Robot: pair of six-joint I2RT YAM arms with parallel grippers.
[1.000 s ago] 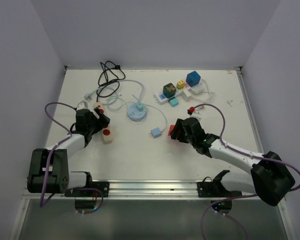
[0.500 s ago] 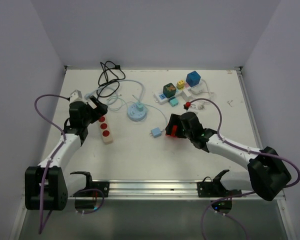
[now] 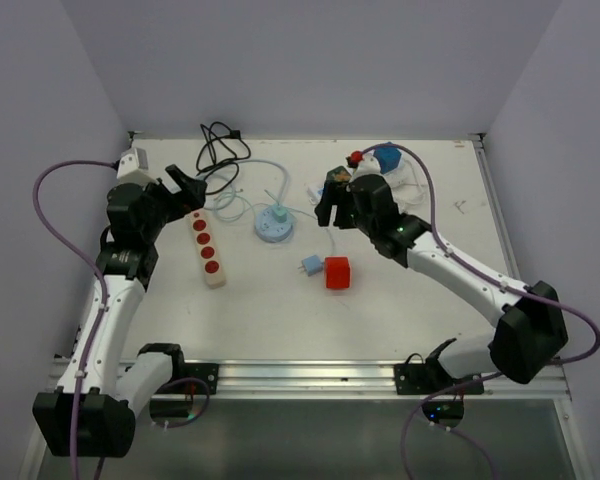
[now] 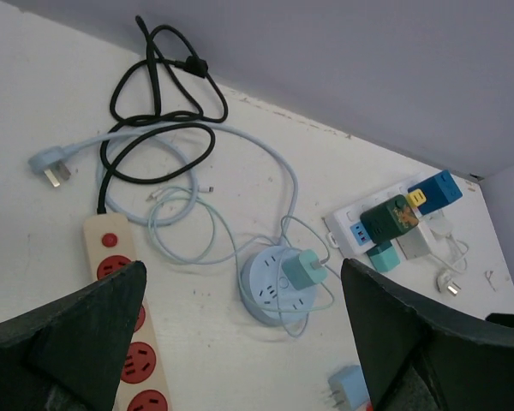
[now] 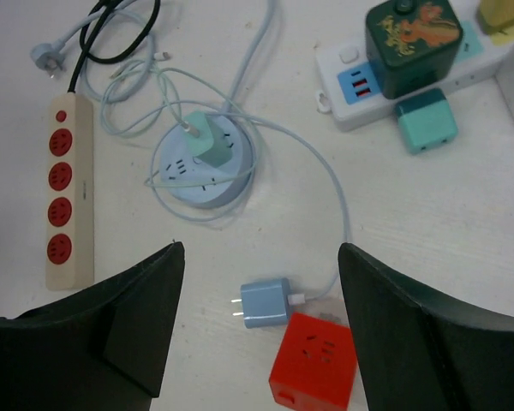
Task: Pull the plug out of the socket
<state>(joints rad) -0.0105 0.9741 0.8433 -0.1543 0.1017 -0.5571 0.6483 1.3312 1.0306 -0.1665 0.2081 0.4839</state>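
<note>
A round pale-blue socket (image 3: pixel 274 226) lies mid-table with a teal plug (image 3: pixel 278 214) standing in it, also in the left wrist view (image 4: pixel 302 270) and the right wrist view (image 5: pixel 207 140). A loose blue plug (image 3: pixel 311 266) lies flat next to a red cube socket (image 3: pixel 337 273), its prongs pointing away from the cube. My left gripper (image 3: pixel 185 192) is open and empty, raised above the beige power strip (image 3: pixel 206 247). My right gripper (image 3: pixel 332 200) is open and empty, raised between the round socket and the white power strip (image 5: pixel 351 81).
The white strip carries a green cube adapter (image 5: pixel 411 43) and yellow and blue adapters; a teal adapter (image 5: pixel 426 127) lies beside it. A coiled black cable (image 3: pixel 220 150) and a pale-blue cord (image 4: pixel 265 163) lie at the back left. Purple walls close in the table.
Both arms have risen and swung toward the back. The right gripper left the red cube on the table beside the blue plug. The left gripper lifted off the beige strip.
</note>
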